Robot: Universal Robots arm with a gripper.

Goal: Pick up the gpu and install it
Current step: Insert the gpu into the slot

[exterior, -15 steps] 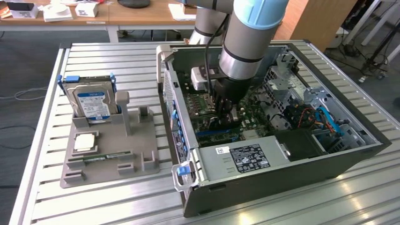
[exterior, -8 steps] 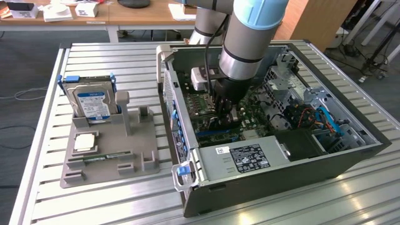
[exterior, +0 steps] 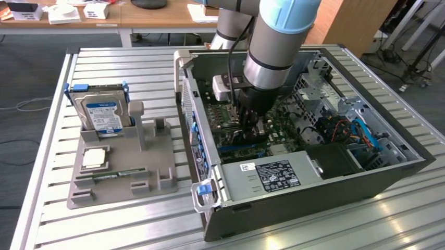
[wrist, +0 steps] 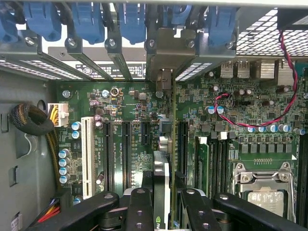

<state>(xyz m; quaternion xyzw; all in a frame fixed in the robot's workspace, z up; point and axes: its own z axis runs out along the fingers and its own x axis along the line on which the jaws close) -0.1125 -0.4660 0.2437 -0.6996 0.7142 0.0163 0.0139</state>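
The gpu (wrist: 161, 166) shows edge-on in the wrist view as a thin dark card. Its silver end bracket (wrist: 166, 50) reaches the row of rear slot covers. My gripper (wrist: 166, 204) is shut on the card, one black finger (wrist: 139, 207) on each side. The card stands upright over the motherboard (wrist: 130, 101), in line with the black expansion slots (wrist: 126, 154). Whether its edge sits in a slot I cannot tell. In the exterior view my gripper (exterior: 254, 121) reaches down inside the open computer case (exterior: 292, 208), low over the board.
A power supply (exterior: 274, 174) fills the case's near end and blue cables (exterior: 365, 135) lie at the exterior view's right. A grey holder (exterior: 118, 172) beside the case carries a hard drive (exterior: 102, 113), a RAM stick (exterior: 111, 176) and a CPU (exterior: 94, 158). A red-black wire (wrist: 269, 115) loops near the CPU socket (wrist: 262, 192).
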